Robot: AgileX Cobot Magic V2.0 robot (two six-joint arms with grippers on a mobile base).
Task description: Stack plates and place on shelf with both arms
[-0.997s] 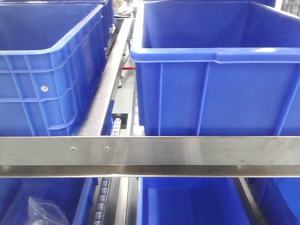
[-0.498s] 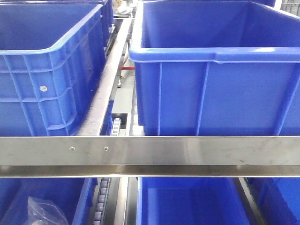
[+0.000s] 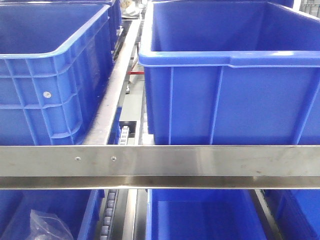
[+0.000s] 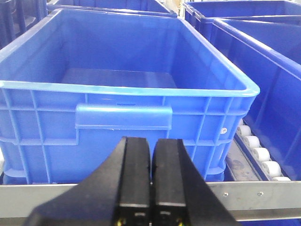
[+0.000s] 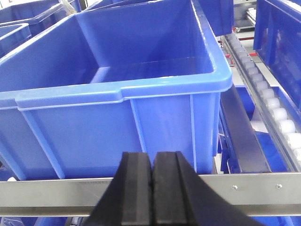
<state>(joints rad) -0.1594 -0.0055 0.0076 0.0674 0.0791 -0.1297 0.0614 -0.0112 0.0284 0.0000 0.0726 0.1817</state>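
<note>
No plates show in any view; they are out of view. My left gripper (image 4: 151, 141) is shut and empty, its black fingers pressed together in front of an empty blue crate (image 4: 122, 141). My right gripper (image 5: 152, 155) is shut and empty, in front of another empty blue crate (image 5: 108, 89). Neither gripper nor arm shows in the front view.
A steel shelf rail (image 3: 160, 165) runs across the front, also in the left wrist view (image 4: 263, 195) and the right wrist view (image 5: 47, 195). Two blue crates (image 3: 50, 75) (image 3: 230, 75) stand on the roller shelf. More blue crates (image 3: 200, 217) and a clear plastic bag (image 3: 47, 225) lie below. Roller tracks (image 5: 277, 113) run beside the crates.
</note>
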